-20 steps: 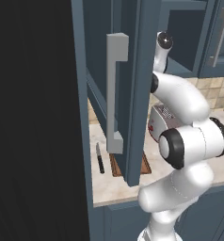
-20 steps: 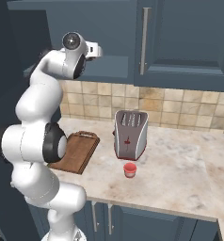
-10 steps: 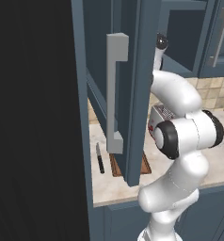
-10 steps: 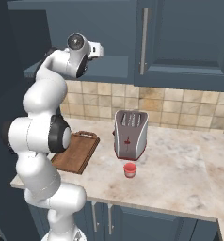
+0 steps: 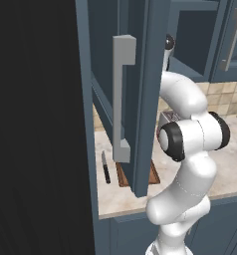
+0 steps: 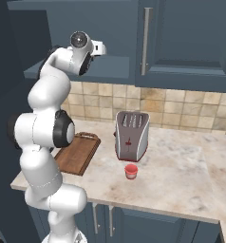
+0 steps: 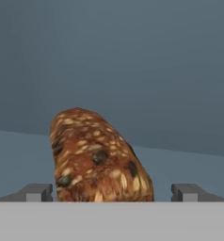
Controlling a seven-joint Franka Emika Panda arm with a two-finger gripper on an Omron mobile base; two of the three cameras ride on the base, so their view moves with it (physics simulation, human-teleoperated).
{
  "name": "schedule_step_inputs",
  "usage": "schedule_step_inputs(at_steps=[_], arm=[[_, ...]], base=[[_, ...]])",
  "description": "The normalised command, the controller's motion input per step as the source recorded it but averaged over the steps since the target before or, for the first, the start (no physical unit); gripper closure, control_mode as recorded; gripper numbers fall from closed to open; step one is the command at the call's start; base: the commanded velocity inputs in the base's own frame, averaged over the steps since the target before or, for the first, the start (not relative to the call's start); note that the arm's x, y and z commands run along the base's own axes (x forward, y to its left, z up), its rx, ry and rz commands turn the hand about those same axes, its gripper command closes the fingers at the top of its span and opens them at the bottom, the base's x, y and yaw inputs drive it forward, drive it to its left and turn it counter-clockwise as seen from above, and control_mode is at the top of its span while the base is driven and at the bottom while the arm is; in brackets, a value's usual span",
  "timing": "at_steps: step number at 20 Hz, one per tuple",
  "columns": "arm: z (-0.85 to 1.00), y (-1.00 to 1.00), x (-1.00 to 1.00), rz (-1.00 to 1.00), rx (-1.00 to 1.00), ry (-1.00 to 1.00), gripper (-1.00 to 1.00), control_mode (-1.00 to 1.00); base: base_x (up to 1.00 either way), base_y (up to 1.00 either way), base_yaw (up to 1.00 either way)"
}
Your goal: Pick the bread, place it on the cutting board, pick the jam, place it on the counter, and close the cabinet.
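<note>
The arm's elbow has swung nearer the open cabinet (image 5: 140,99) than a second ago. The pincer (image 7: 113,192) stays spread wide on either side of the bread (image 7: 97,157), which sits on the cabinet shelf. The jam (image 6: 130,171) stands on the counter (image 6: 181,175) before the toaster (image 6: 131,135), the cutting board (image 6: 77,153) unchanged.

Straight ahead of your gripper (image 7: 112,195), between its matt grey fingertips (image 7: 37,192): the bread (image 7: 97,157), rough, seeded brown crust, dull; it sits on a smooth matt blue-grey shelf of the cabinet (image 5: 148,94), painted look; bar handle (image 5: 121,99) flat pale grey; well below your hand, the cutting board (image 6: 78,152) reads as brown wood grain; toaster (image 6: 131,136) brushed metal sheen; the jam (image 6: 130,171) glossy red; the counter (image 6: 181,175) polished marble-patterned beige.
</note>
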Motion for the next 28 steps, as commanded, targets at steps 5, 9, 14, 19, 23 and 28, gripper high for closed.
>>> schedule_step_inputs(at_steps=[5, 9, 14, 19, 23, 28], arm=[[-0.05, 0.00, 0.27, 0.01, 0.00, 0.00, -1.00, -1.00], [-0.08, 0.00, 0.29, 0.01, 0.00, 0.00, -1.00, -1.00], [-0.12, 0.01, 0.22, 0.01, 0.00, 0.00, -1.00, -1.00], [-0.18, 0.22, 0.21, 0.00, 0.00, 0.00, 1.00, -1.00], [-0.04, 0.14, 0.06, 0.01, 0.00, 0.02, 1.00, -1.00], [0.00, 0.00, -0.08, 0.01, 0.00, 0.00, 1.00, -1.00]], base=[[0.00, 0.00, 0.00], [0.00, 0.00, 0.00], [0.00, 0.00, 0.00], [0.00, 0.00, 0.00], [0.00, 0.00, 0.00], [0.00, 0.00, 0.00]])
